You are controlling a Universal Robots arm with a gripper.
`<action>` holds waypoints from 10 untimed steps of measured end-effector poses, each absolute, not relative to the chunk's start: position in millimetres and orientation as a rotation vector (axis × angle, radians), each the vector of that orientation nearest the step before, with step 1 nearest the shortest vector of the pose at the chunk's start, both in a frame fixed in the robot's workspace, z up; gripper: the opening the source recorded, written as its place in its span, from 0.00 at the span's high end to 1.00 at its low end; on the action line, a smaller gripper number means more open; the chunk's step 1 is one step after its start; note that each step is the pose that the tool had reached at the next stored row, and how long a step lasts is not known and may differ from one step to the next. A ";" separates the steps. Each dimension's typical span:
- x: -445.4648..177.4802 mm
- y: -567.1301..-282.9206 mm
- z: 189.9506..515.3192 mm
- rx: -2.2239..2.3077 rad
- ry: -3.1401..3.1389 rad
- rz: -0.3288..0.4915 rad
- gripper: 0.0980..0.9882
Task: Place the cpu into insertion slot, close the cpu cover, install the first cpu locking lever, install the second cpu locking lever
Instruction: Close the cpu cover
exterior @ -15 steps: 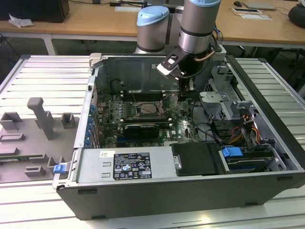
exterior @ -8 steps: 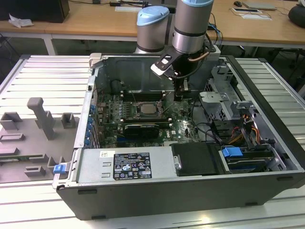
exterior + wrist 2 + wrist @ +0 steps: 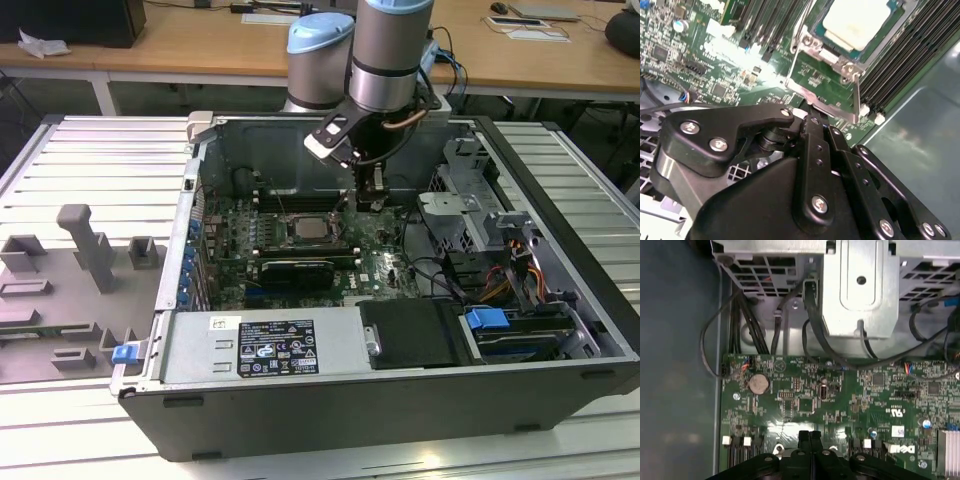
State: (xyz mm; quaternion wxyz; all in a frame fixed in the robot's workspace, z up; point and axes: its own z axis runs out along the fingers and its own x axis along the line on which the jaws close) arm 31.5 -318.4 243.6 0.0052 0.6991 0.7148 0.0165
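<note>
The gripper point(image 3: 370, 205), jaws closed and empty, hung near the seated cpu point(image 3: 312, 228), which lay toward the exterior view's left.

Pale matt metal: cpu point(image 3: 860, 22). Shiny bare metal: cpu cover point(image 3: 811, 45). Matt blk: gripper point(image 3: 810, 435).

cpu point(image 3: 313, 228) in insertion slot point(image 3: 290, 226) | gripper point(image 3: 370, 205) just beside, exterior view's right | mobo point(image 3: 385, 265) in case point(image 3: 400, 415)

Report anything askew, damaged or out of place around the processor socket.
Nothing stands out. The pale silver-beige square cpu lies flat and straight within the silver-grey metal frame cover; no bent or loose part shows. The black gripper, shut, sits beside that cover's corner.
</note>
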 end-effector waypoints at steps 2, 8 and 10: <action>27.5 -318.4 243.3 2.189 2.238 0.052 0.99; 14.9 -318.4 242.3 2.188 2.239 0.051 0.99; 11.7 -318.4 241.9 2.188 2.239 0.052 0.99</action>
